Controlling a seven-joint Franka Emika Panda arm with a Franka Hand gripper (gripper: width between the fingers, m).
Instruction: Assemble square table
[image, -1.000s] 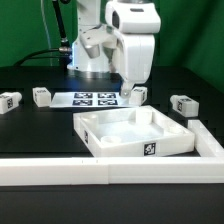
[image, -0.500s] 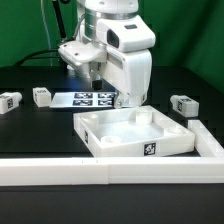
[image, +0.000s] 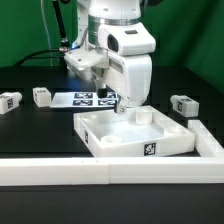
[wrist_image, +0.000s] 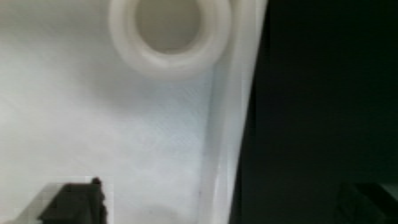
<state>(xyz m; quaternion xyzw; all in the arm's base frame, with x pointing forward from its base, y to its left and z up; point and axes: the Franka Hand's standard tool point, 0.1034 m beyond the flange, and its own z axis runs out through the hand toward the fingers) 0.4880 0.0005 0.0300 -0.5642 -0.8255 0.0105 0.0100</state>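
Observation:
The square table's white slab (image: 115, 143), raised rim up and a tag on its front side, lies in the middle of the exterior view. My gripper (image: 127, 105) hangs open and empty over the slab's far edge. In the wrist view the gripper (wrist_image: 222, 203) shows one dark fingertip (wrist_image: 71, 203) at each lower corner, set wide apart, the left over the white slab (wrist_image: 107, 130), the right over the black table. A round white ring (wrist_image: 173, 35) lies ahead on it. A small white raised piece (image: 141, 116) stands inside the slab's far right corner. Loose legs lie at the exterior view's left (image: 10, 100), (image: 41, 96) and right (image: 183, 104).
The marker board (image: 85, 99) lies flat behind the slab, partly covered by the arm. A long white L-shaped barrier wall (image: 60, 171) runs along the front and up the exterior view's right side. The robot's base stands at the back.
The arm has swung from the exterior view's right and come down over the slab's far edge. The leg seen beside the hand earlier is now hidden behind it. The jaws stayed open.

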